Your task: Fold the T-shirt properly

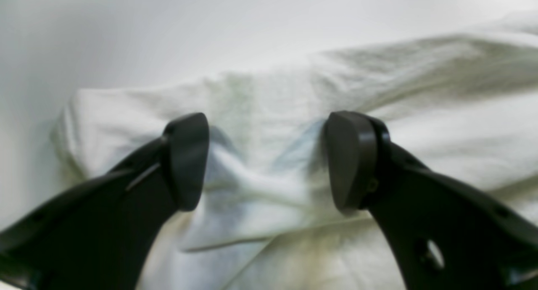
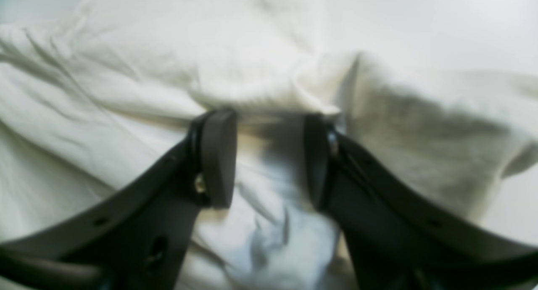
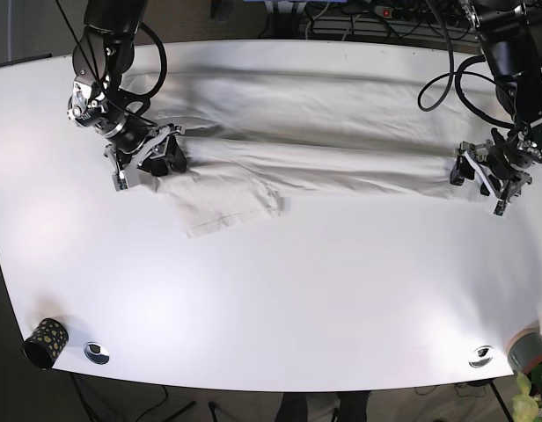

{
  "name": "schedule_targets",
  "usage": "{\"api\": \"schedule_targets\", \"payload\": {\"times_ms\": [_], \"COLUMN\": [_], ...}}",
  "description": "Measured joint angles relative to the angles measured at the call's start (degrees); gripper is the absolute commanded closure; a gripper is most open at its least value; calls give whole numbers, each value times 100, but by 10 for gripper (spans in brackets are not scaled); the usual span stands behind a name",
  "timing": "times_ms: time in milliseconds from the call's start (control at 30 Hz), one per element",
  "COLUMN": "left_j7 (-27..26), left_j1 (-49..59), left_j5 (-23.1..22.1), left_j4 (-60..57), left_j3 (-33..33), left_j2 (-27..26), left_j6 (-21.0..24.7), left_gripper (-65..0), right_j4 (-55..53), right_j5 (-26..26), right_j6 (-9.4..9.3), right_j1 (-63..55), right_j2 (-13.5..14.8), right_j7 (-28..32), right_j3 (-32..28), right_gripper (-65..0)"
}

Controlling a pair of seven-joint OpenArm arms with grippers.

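Now the white T-shirt (image 3: 315, 132) lies stretched out long across the top half of the white tabletop (image 3: 280, 290), running from about 9 o'clock to 3 o'clock. One sleeve (image 3: 223, 202) sticks out from the shirt toward 7 o'clock, flat on the tabletop.

The left hand (image 3: 489, 176) is at the 3 o'clock end of the shirt (that is the right side of the base view). In the left wrist view, the left hand (image 1: 267, 160) is partly open, with a bump of cloth (image 1: 269, 113) between its two black fingers (image 1: 187, 159). I cannot tell if the fingers press on the cloth.

The right hand (image 3: 143, 158) is at the 9 o'clock end, by the sleeve. In the right wrist view, the right hand (image 2: 269, 159) is partly open, and wrinkled cloth (image 2: 269, 222) sits in the gap. I cannot tell if it has a grip there.

A small dark cup with dots (image 3: 46, 341) stands near the tabletop edge at 7 o'clock.
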Motion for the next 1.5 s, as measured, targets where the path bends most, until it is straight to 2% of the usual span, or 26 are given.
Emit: {"api": "schedule_targets", "payload": {"times_ms": [100,200,400,567,733,900,967,1067,1167,1300,1400,1500], "left_j7": [304,487,610,586,219,0,-92,-212,-203,-192,-188,-146], "left_j1": [-13,-66,-214,-533,-743,-988,-1049,-1051,-1043,-1040,-1012,-887], "left_j5": [-162,-492,-293,-273,-251,-7,20,31,48,55,48,35], "left_j4": [321,501,345,-262,-907,-1349,-1464,-1552,-1552,-1552,-1519,-1156], "left_j3": [-332,-721,-940,-922,-887,-625,-603,-601,-608,-610,-627,-793], "left_j2": [20,-46,-50,-31,-42,-55,-48,-48,-72,-66,-85,-122], "left_j6": [7,26,66,63,66,68,66,68,68,68,63,26], "left_gripper": [-508,-510,-512,-512,-512,-508,-469,-351,-206,-67,-4,-7], "right_j4": [-2,-4,4,7,7,4,4,4,4,4,4,4], "right_j5": [-26,-57,-57,-57,-57,-57,-55,-55,-55,-55,-55,-57], "right_j6": [-4,-44,-63,-63,-63,-63,-63,-66,-63,-63,-66,-63], "right_j1": [28,42,42,42,39,39,35,33,31,31,28,28], "right_j2": [0,4,44,31,31,33,33,31,31,24,13,-2], "right_j7": [0,4,35,50,50,61,63,63,63,63,66,63], "right_j3": [-2,-28,-203,-208,-205,-208,-208,-208,-208,-208,-205,-205], "right_gripper": [-263,-262,-262,-260,-258,-258,-257,-257,-255,-255,-255,-255]}}
